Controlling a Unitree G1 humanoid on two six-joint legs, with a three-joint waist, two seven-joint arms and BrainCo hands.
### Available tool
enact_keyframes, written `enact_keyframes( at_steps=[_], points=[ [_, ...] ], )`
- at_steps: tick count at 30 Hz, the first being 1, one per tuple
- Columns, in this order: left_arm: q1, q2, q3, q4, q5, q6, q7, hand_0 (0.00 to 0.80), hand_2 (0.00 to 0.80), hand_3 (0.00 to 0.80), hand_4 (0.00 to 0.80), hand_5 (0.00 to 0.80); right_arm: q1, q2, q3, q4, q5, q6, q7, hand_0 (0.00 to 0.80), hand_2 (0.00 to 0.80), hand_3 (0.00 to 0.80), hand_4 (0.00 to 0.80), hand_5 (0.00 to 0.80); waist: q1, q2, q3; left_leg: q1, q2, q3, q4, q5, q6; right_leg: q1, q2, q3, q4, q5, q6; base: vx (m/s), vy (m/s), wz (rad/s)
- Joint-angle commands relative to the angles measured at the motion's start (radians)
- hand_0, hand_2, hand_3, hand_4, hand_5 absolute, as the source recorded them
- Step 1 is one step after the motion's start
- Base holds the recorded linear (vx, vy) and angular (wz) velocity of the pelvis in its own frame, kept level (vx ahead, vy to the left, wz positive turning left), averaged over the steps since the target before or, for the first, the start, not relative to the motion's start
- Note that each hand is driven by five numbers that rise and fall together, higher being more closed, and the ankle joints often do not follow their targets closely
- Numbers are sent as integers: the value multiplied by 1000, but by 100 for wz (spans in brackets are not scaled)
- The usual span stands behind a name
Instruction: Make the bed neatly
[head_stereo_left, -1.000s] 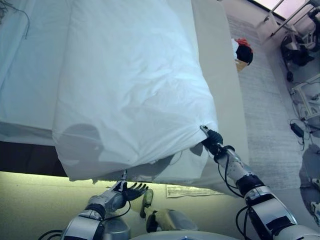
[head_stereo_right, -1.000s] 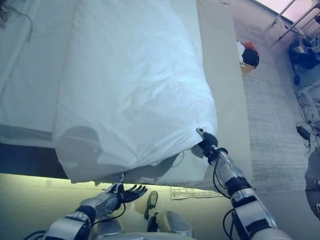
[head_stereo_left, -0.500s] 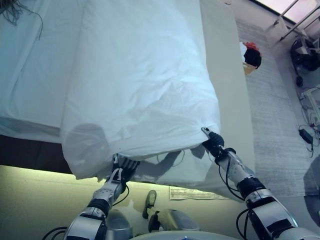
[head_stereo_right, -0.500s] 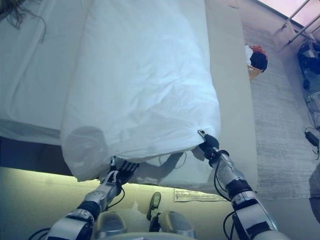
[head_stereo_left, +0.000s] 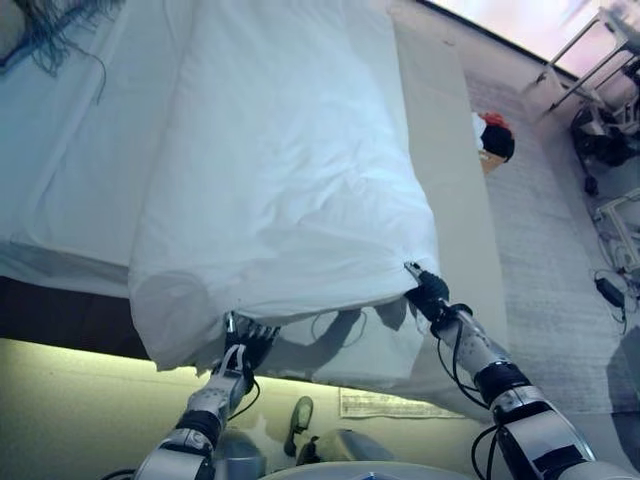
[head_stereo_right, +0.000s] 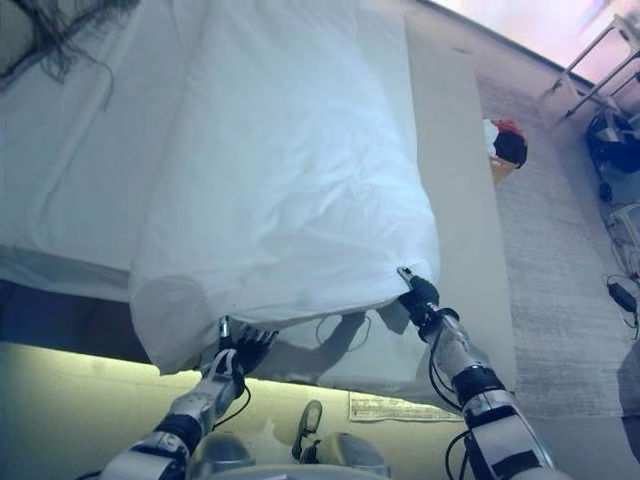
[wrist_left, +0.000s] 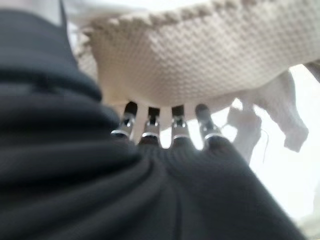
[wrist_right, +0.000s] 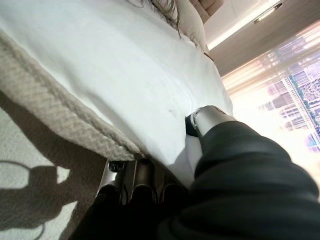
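Note:
A white duvet (head_stereo_left: 290, 180) lies along the bed and hangs over its near end. Its underside is beige waffle cloth (wrist_left: 200, 55). My right hand (head_stereo_left: 428, 290) is shut on the duvet's near right corner, with the thumb (wrist_right: 207, 116) on top of the white cloth (wrist_right: 100, 65) and the fingers under the beige edge. My left hand (head_stereo_left: 240, 350) is open at the near left edge. Its straight fingers (wrist_left: 150, 125) touch the beige underside from below.
A white sheet (head_stereo_left: 70, 150) covers the bed left of the duvet, with a dark fringed thing (head_stereo_left: 50, 30) at the far left. A beige panel (head_stereo_left: 440, 150) runs along the bed's right side. A red and black item (head_stereo_left: 492, 138) lies on the grey carpet. Metal-framed furniture (head_stereo_left: 600, 60) stands far right.
My left hand has risen from palm-up below the bed end to the duvet's near left edge. My right hand has kept its hold on the corner. The camera has shifted.

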Motion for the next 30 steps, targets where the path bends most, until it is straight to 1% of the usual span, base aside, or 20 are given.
enact_keyframes(
  at_steps=[1, 4, 7, 10, 11, 12, 13, 14, 20, 30],
  points=[
    [-62, -71, -55, -32, -30, -22, -146, 0, 0, 0, 0, 0, -30, -29, -83, 4, -22, -29, 67, 800, 800, 800, 800, 800, 13, 23, -50, -59, 31, -17, -50, 49, 6, 71, -91, -36, 44, -95, 115, 21, 35, 1],
    [-56, -77, -57, -57, -39, -56, -193, 0, 0, 0, 0, 0, -24, -31, -93, 24, -28, -26, 73, 800, 800, 800, 800, 800, 15, 30, -60, -48, 29, -16, -53, 46, 6, 80, -93, -38, 44, -99, 115, 23, 30, 4],
    [-50, -82, -59, -78, -43, -85, -217, 0, 0, 0, 0, 0, -14, -31, -102, 35, -38, -20, 75, 800, 800, 800, 800, 800, 15, 37, -71, -33, 26, -15, -56, 42, 5, 91, -95, -41, 43, -103, 114, 32, 34, 4],
    [-53, -82, -54, -81, -34, -99, -234, 0, 0, 0, 0, 0, -9, -31, -106, 49, -47, -15, 86, 800, 800, 800, 800, 800, 14, 42, -79, -21, 25, -13, -60, 41, 4, 100, -96, -41, 41, -105, 114, 19, 18, 3],
    [-54, -83, -52, -83, -33, -101, -235, 188, 188, 188, 188, 188, -9, -31, -106, 51, -51, -14, 88, 800, 800, 800, 800, 800, 13, 44, -82, -18, 24, -12, -61, 39, 4, 103, -97, -41, 40, -105, 114, 0, 0, 0],
    [-55, -83, -51, -84, -31, -107, -237, 402, 402, 402, 402, 402, -8, -31, -108, 54, -54, -13, 90, 800, 800, 800, 800, 800, 12, 46, -84, -16, 23, -12, -61, 38, 4, 105, -97, -41, 39, -105, 114, 17, 34, 1],
    [-55, -84, -50, -86, -32, -117, -237, 706, 706, 706, 706, 706, -4, -32, -110, 55, -59, -13, 93, 800, 800, 800, 800, 800, 11, 49, -87, -12, 22, -12, -61, 36, 4, 108, -98, -42, 38, -105, 114, 16, 40, 0],
    [-55, -83, -50, -88, -37, -122, -236, 800, 800, 800, 800, 800, -1, -33, -111, 58, -64, -12, 98, 800, 800, 800, 800, 800, 9, 52, -90, -9, 21, -11, -61, 35, 4, 109, -100, -42, 38, -105, 115, 16, 47, 1],
    [-44, -79, -31, -85, -33, -139, -238, 800, 800, 800, 800, 800, 12, -34, -110, 50, -83, -4, 101, 800, 800, 800, 800, 800, 5, 65, -100, 2, 16, -11, -61, 31, 4, 117, -105, -43, 37, -108, 115, 13, 40, -1],
    [-31, -69, 4, -70, -18, -151, -228, 800, 800, 800, 800, 800, 28, -40, -120, 66, -113, 6, 100, 800, 800, 800, 800, 800, 6, 75, -110, 14, 12, -12, -61, 25, 4, 128, -108, -49, 32, -109, 116, 0, 0, 0]
  ],
)
